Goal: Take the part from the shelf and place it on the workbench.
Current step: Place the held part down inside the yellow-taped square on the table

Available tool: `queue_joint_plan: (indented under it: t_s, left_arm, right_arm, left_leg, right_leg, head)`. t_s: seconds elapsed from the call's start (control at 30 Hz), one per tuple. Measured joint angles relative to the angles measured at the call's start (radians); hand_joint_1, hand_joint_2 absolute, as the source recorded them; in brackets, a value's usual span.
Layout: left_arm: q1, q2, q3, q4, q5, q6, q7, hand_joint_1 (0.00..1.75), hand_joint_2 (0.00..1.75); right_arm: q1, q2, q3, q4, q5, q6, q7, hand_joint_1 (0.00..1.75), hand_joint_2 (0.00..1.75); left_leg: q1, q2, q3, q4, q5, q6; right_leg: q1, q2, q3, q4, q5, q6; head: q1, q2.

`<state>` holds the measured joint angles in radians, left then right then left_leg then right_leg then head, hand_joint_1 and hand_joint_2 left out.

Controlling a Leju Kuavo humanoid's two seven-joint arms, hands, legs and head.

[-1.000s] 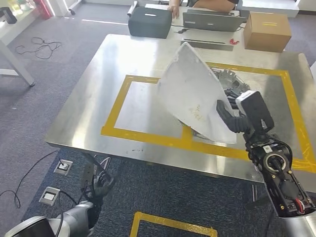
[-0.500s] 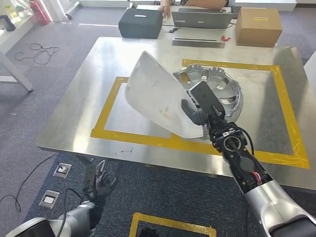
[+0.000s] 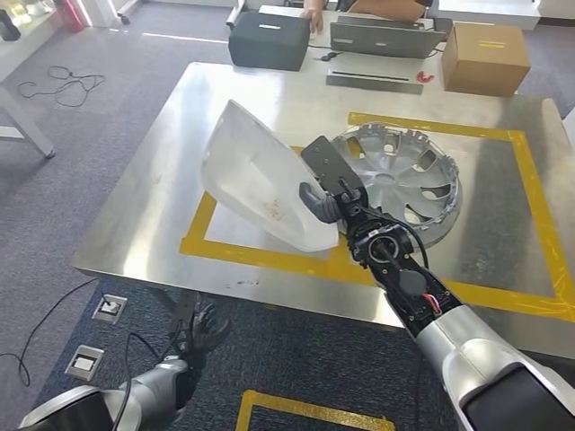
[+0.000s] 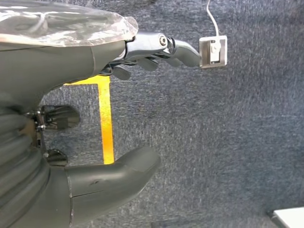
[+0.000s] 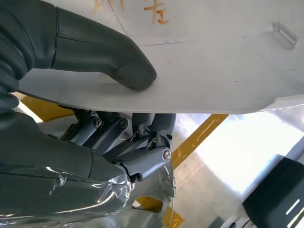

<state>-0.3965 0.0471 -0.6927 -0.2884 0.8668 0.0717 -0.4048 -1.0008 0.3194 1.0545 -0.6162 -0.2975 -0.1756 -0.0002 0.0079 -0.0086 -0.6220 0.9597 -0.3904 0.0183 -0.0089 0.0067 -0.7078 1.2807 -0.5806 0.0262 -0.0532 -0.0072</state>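
Right hand (image 3: 324, 199) grips white part (image 3: 260, 175) by its near edge, thumb on top, fingers (image 5: 150, 130) beneath, above workbench (image 3: 170, 180) yellow tape, probably not touching. Hubcap (image 3: 407, 175) just beside. Left hand (image 3: 200, 332) hangs empty, fingers apart.

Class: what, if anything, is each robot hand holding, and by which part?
Right robot hand grips the white curved plastic panel by its lower edge. Left robot hand holds nothing.

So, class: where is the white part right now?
In the head view, the white part is gripped by the right hand above the workbench, left of the hubcap.
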Motion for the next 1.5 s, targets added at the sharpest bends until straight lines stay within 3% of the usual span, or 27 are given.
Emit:
queue_joint_plan:
  t_s: [0.03, 0.1, 0.17, 0.23, 0.33, 0.37, 0.43, 0.5, 0.53, 0.57, 0.63, 0.67, 0.73, 0.8, 0.87, 0.9, 0.97, 1.0, 1.03, 1.07, 1.13, 1.2, 1.3, 1.37, 1.47, 1.5]
  left_arm:
    - [0.000, -0.002, -0.004, 0.000, -0.001, 0.000, 0.000, 0.00, 1.75]
    - [0.002, -0.006, -0.007, 0.001, -0.001, 0.000, 0.000, 0.00, 1.75]
    - [0.003, -0.009, -0.010, 0.002, -0.001, 0.000, 0.000, 0.00, 1.75]
    - [0.002, -0.011, -0.016, 0.003, -0.002, -0.001, 0.000, 0.00, 1.75]
    - [0.000, -0.012, -0.024, 0.004, -0.005, -0.002, 0.000, 0.00, 1.75]
    - [-0.002, -0.012, -0.025, 0.004, -0.006, -0.002, 0.001, 0.00, 1.75]
    - [-0.004, -0.012, -0.029, 0.004, -0.007, -0.003, 0.002, 0.00, 1.75]
    - [-0.005, -0.013, -0.032, 0.004, -0.007, -0.003, 0.004, 0.00, 1.75]
    - [-0.005, -0.013, -0.034, 0.004, -0.007, -0.003, 0.006, 0.00, 1.75]
    - [-0.004, -0.013, -0.035, 0.004, -0.007, -0.003, 0.007, 0.00, 1.75]
    - [-0.003, -0.014, -0.039, 0.005, -0.007, -0.004, 0.009, 0.00, 1.75]
    - [-0.003, -0.015, -0.041, 0.006, -0.007, -0.004, 0.011, 0.00, 1.75]
    - [-0.003, -0.017, -0.045, 0.006, -0.006, -0.006, 0.013, 0.00, 1.75]
    - [-0.002, -0.018, -0.048, 0.006, -0.006, -0.006, 0.014, 0.00, 1.75]
    - [-0.001, -0.019, -0.049, 0.006, -0.005, -0.006, 0.014, 0.00, 1.75]
    - [-0.001, -0.019, -0.050, 0.006, -0.006, -0.006, 0.015, 0.00, 1.75]
    - [0.000, -0.019, -0.052, 0.007, -0.008, -0.004, 0.020, 0.00, 0.87]
    - [0.000, -0.019, -0.053, 0.008, -0.010, -0.003, 0.023, 0.00, 0.44]
    - [0.000, -0.019, -0.054, 0.008, -0.011, -0.002, 0.024, 0.00, 0.00]
    - [0.000, -0.019, -0.055, 0.008, -0.012, -0.001, 0.025, 0.00, 0.00]
    - [0.000, -0.020, -0.055, 0.008, -0.012, 0.000, 0.026, 0.00, 0.00]
    - [0.000, -0.020, -0.055, 0.008, -0.011, 0.001, 0.026, 0.00, 0.00]
    - [-0.001, -0.020, -0.055, 0.008, -0.011, 0.002, 0.025, 0.00, 0.00]
    - [-0.003, -0.019, -0.055, 0.008, -0.009, 0.003, 0.024, 0.00, 0.00]
    - [-0.005, -0.018, -0.055, 0.008, -0.006, 0.005, 0.023, 0.00, 0.00]
    - [-0.005, -0.018, -0.055, 0.008, -0.006, 0.006, 0.022, 0.00, 0.00]
  right_arm:
    - [-0.002, 0.001, 0.012, 0.006, -0.004, -0.001, 0.001, 1.75, 1.75]
    - [-0.008, 0.004, 0.027, 0.013, -0.010, -0.004, 0.001, 1.75, 1.75]
    - [-0.021, 0.009, 0.043, 0.019, -0.015, -0.006, 0.000, 1.75, 1.75]
    - [-0.030, 0.012, 0.061, 0.026, -0.021, -0.011, -0.002, 1.75, 1.75]
    - [-0.035, 0.017, 0.082, 0.033, -0.036, -0.025, -0.009, 1.75, 1.75]
    - [-0.038, 0.018, 0.088, 0.034, -0.040, -0.032, -0.013, 1.75, 1.75]
    - [-0.047, 0.022, 0.103, 0.035, -0.044, -0.045, -0.018, 1.75, 1.75]
    - [-0.052, 0.025, 0.121, 0.035, -0.046, -0.057, -0.019, 1.75, 1.75]
    - [-0.053, 0.026, 0.129, 0.035, -0.047, -0.064, -0.019, 1.75, 1.75]
    - [-0.056, 0.028, 0.136, 0.034, -0.049, -0.070, -0.018, 1.75, 1.75]
    - [-0.068, 0.031, 0.148, 0.029, -0.055, -0.082, -0.017, 1.75, 1.75]
    - [-0.075, 0.033, 0.154, 0.027, -0.059, -0.086, -0.017, 1.75, 1.75]
    - [-0.085, 0.036, 0.165, 0.021, -0.066, -0.093, -0.017, 1.75, 1.75]
    - [-0.089, 0.038, 0.175, 0.016, -0.073, -0.099, -0.019, 0.87, 1.75]
    - [-0.095, 0.038, 0.183, 0.011, -0.081, -0.106, -0.021, 0.00, 1.75]
    - [-0.098, 0.038, 0.186, 0.008, -0.085, -0.109, -0.023, 0.00, 1.75]
    - [-0.105, 0.038, 0.193, 0.002, -0.092, -0.115, -0.024, 0.00, 1.75]
    - [-0.106, 0.038, 0.197, 0.000, -0.095, -0.117, -0.024, 0.00, 1.75]
    - [-0.106, 0.038, 0.201, -0.002, -0.098, -0.119, -0.024, 0.00, 1.75]
    - [-0.108, 0.039, 0.205, -0.004, -0.100, -0.120, -0.024, 0.00, 1.75]
    - [-0.116, 0.039, 0.212, -0.012, -0.103, -0.123, -0.024, 0.00, 1.75]
    - [-0.125, 0.041, 0.217, -0.019, -0.104, -0.124, -0.024, 0.00, 1.75]
    - [-0.129, 0.042, 0.225, -0.025, -0.104, -0.125, -0.023, 0.00, 1.75]
    - [-0.130, 0.044, 0.230, -0.029, -0.104, -0.125, -0.023, 0.00, 1.75]
    - [-0.130, 0.046, 0.236, -0.036, -0.105, -0.125, -0.020, 0.00, 1.75]
    - [-0.128, 0.046, 0.239, -0.038, -0.106, -0.125, -0.019, 0.00, 1.75]
  left_leg:
    - [-0.001, -0.002, 0.004, 0.000, -0.002, 0.001]
    - [-0.004, -0.005, 0.011, 0.000, -0.006, 0.001]
    - [-0.007, -0.007, 0.012, 0.002, -0.009, -0.004]
    - [-0.008, -0.008, 0.007, 0.003, -0.006, -0.012]
    - [-0.007, -0.005, -0.002, 0.025, -0.022, -0.028]
    - [-0.006, -0.004, -0.020, 0.065, -0.046, -0.035]
    - [0.001, -0.001, -0.082, 0.198, -0.109, -0.046]
    - [0.008, 0.000, -0.133, 0.295, -0.135, -0.055]
    - [0.012, 0.001, -0.132, 0.289, -0.120, -0.059]
    - [0.016, 0.002, -0.111, 0.243, -0.090, -0.062]
    - [0.021, 0.002, -0.042, 0.099, -0.026, -0.067]
    - [0.021, 0.000, -0.017, 0.046, -0.010, -0.064]
    - [0.018, -0.005, -0.001, 0.013, -0.009, -0.052]
    - [0.018, -0.006, -0.002, 0.013, -0.008, -0.035]
    - [0.017, -0.005, 0.000, 0.010, -0.007, -0.020]
    - [0.017, -0.004, 0.001, 0.010, -0.007, -0.015]
    - [0.012, -0.004, 0.001, 0.010, -0.008, -0.009]
    - [0.009, -0.004, 0.002, 0.010, -0.008, -0.008]
    - [0.007, -0.005, 0.003, 0.010, -0.009, -0.007]
    - [0.005, -0.006, 0.005, 0.010, -0.009, -0.006]
    - [0.002, -0.007, 0.008, 0.011, -0.010, -0.007]
    - [-0.001, -0.008, 0.005, 0.012, -0.008, -0.013]
    - [0.000, -0.008, 0.000, 0.009, -0.004, -0.028]
    - [0.000, -0.005, -0.014, 0.041, -0.027, -0.039]
    - [0.006, -0.001, -0.102, 0.225, -0.111, -0.057]
    - [0.008, -0.001, -0.128, 0.276, -0.125, -0.061]
  right_leg:
    - [0.001, 0.000, 0.005, -0.018, 0.023, -0.003]
    - [0.005, 0.000, 0.057, -0.147, 0.101, -0.015]
    - [0.011, -0.001, 0.109, -0.267, 0.148, -0.028]
    - [0.015, 0.000, 0.128, -0.304, 0.148, -0.032]
    - [0.006, 0.001, 0.141, -0.324, 0.156, -0.038]
    - [0.002, 0.001, 0.145, -0.329, 0.159, -0.040]
    - [0.001, 0.001, 0.146, -0.331, 0.161, -0.043]
    - [0.000, 0.000, 0.146, -0.330, 0.161, -0.042]
    - [-0.002, 0.001, 0.146, -0.329, 0.160, -0.041]
    - [-0.004, 0.001, 0.146, -0.327, 0.158, -0.038]
    - [-0.006, 0.003, 0.144, -0.319, 0.152, -0.028]
    - [-0.005, 0.003, 0.142, -0.315, 0.149, -0.022]
    - [-0.001, 0.003, 0.139, -0.313, 0.145, -0.012]
    - [-0.003, 0.002, 0.137, -0.310, 0.140, -0.002]
    - [-0.006, 0.000, 0.112, -0.255, 0.102, 0.005]
    - [-0.007, -0.001, 0.086, -0.195, 0.068, 0.007]
    - [-0.007, -0.002, 0.024, -0.050, 0.006, 0.008]
    - [-0.007, -0.002, 0.004, -0.005, -0.004, 0.007]
    - [-0.006, -0.002, 0.002, 0.000, 0.004, 0.004]
    - [-0.004, -0.002, 0.018, -0.036, 0.031, 0.000]
    - [0.003, -0.002, 0.085, -0.179, 0.100, -0.015]
    - [0.009, -0.002, 0.134, -0.283, 0.130, -0.026]
    - [0.010, 0.000, 0.148, -0.310, 0.136, -0.033]
    - [0.003, 0.000, 0.156, -0.325, 0.146, -0.040]
    - [0.001, -0.001, 0.160, -0.331, 0.151, -0.045]
    - [0.001, -0.001, 0.160, -0.331, 0.151, -0.045]
  head:
    - [0.002, 0.000]
    - [0.004, 0.000]
    - [0.005, 0.000]
    - [0.004, 0.000]
    - [0.002, 0.000]
    - [-0.002, 0.000]
    - [-0.010, 0.000]
    - [-0.014, 0.000]
    - [-0.015, 0.000]
    - [-0.017, 0.000]
    - [-0.022, 0.000]
    - [-0.025, 0.000]
    - [-0.023, 0.000]
    - [-0.015, 0.000]
    - [-0.007, 0.000]
    - [-0.004, 0.000]
    - [0.002, 0.000]
    - [0.003, 0.000]
    - [0.004, 0.000]
    - [0.004, 0.000]
    - [0.004, 0.000]
    - [0.004, 0.000]
    - [0.004, 0.000]
    - [0.000, 0.000]
    - [-0.010, 0.000]
    - [-0.012, 0.000]
